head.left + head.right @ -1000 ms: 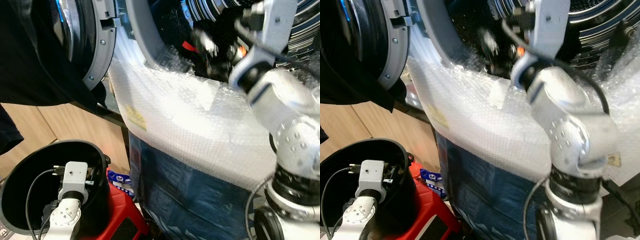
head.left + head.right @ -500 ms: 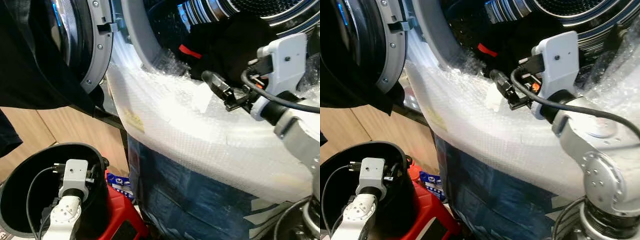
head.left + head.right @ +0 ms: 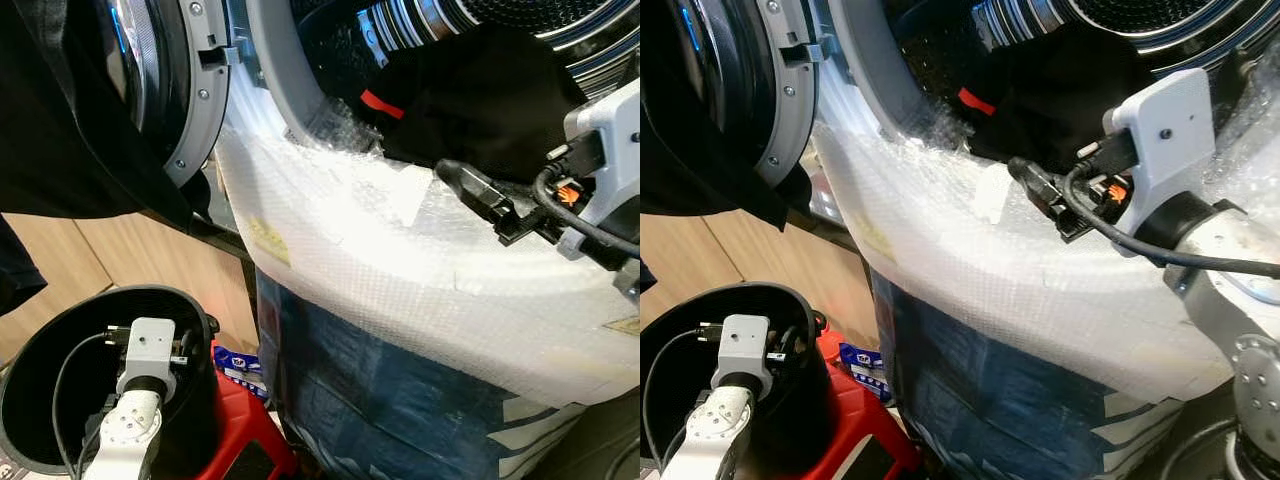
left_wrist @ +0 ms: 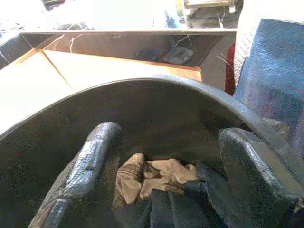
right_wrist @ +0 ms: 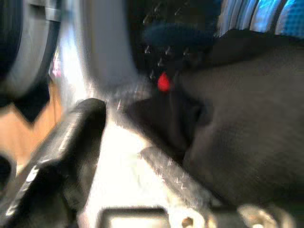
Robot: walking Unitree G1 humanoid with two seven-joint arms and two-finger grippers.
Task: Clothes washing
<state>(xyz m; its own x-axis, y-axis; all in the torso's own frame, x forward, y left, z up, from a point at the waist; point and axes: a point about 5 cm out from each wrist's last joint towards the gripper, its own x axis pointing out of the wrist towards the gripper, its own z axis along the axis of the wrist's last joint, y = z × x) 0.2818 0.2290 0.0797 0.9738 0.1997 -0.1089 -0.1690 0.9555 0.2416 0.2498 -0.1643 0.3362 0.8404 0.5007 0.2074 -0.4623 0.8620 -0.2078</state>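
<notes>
— Wooden cabinet fronts show at 9 o'clock of the head view, and the washing machine (image 3: 420,260), its front wrapped in bubble film, takes up everything from the centre to 3 o'clock. What has changed?

— The right tool (image 3: 470,185) was deep inside the drum opening a second ago; half a second ago it was already coming out, and now it has drawn back further towards 3 o'clock, over the padded lip. The dark garment with the red tag (image 3: 480,95) stays behind, heaped in the drum mouth at 1 o'clock.

— So that one is loaded?

— I judge so. It lies in the opening with part bulging over the rim, so it may want a push further in. The tool carries nothing; whether its fingers stand apart I cannot tell.

— And the left side?

— The left tool (image 4: 166,156) hangs inside the black bucket (image 3: 60,330) at 7 o'clock, fingers spread wide, grasping nothing. Below them lie a pale cloth (image 4: 152,173) and a dark one (image 4: 190,204), so more laundry probably awaits.

— The door?

— The machine door (image 3: 190,90) is swung open at 11 o'clock.
</notes>
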